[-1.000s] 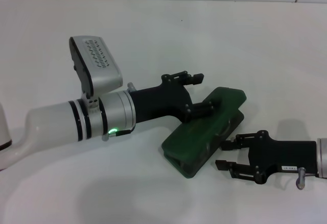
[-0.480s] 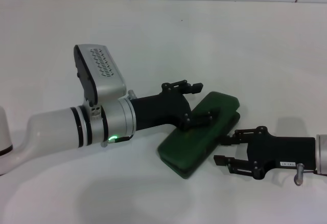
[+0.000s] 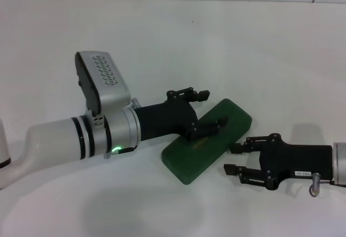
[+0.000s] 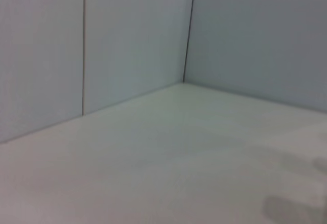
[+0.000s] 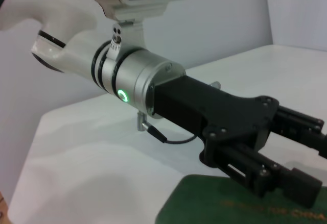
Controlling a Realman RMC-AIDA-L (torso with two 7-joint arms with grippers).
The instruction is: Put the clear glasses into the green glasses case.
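While the left gripper (image 3: 203,110) presses its lower finger on the lid of the green glasses case (image 3: 208,141), fingers spread and holding nothing, the case lies shut on the white table (image 3: 259,48). Clear glasses are nowhere visible, presumably inside. Open and empty, the right gripper (image 3: 233,158) hovers just beside it. Only withdrawal seems left.

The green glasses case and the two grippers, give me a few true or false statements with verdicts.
1. The green glasses case is shut. True.
2. The left gripper has a finger resting on the lid. True.
3. The clear glasses lie on the table beside the case. False: no glasses show in any view.
4. The right gripper grips the case. False: it is open, beside the case, apart from it.
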